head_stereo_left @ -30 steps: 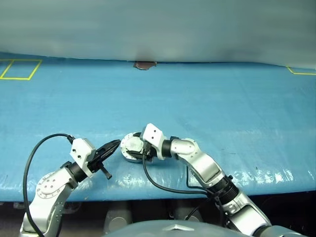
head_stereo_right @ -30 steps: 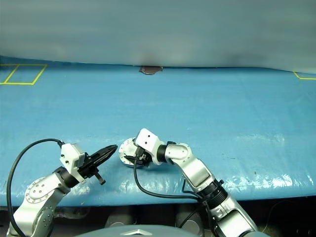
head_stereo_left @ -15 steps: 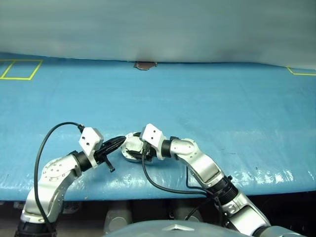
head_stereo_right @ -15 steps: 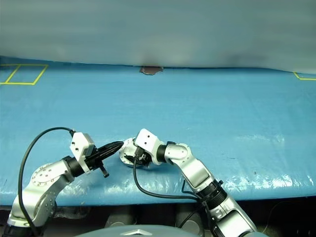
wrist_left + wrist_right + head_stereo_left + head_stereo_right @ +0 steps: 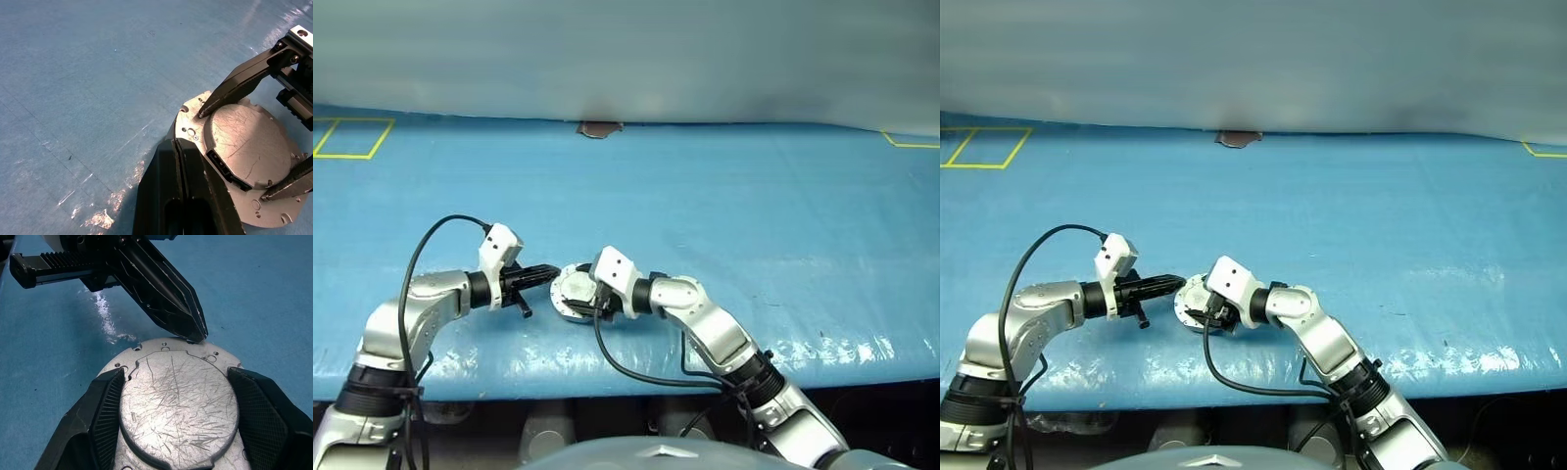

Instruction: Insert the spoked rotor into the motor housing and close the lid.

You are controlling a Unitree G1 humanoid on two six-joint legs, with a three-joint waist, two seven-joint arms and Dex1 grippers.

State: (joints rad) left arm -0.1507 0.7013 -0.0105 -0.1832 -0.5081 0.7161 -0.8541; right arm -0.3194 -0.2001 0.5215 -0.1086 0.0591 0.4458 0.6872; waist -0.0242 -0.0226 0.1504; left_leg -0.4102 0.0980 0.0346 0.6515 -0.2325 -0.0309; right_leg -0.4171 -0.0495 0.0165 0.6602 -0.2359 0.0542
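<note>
Blue sheeting covers the long table (image 5: 724,206), with yellow tape marks at its far corners and a pale wall behind. Near the front edge the left gripper (image 5: 188,147) has its two black fingers pressed together into a single wedge, and the tip rests at the rim of the lid (image 5: 178,401), on the side facing that arm. The lid shows its plain, scratched grey face with the raised centre and lies flat over the motor housing (image 5: 193,125), whose flange with small holes shows around it. The right gripper (image 5: 178,423) straddles the assembly, its jaws spread wide with a pad on either side of the rim; they look to be steadying it, though whether they truly pinch I can't tell. The spoked rotor is presumably under the lid. From the left wedge the lid's centre lies off to the right of the fingers' line, so I'd judge any pressing or nudging falls to the left arm while the right braces.
</note>
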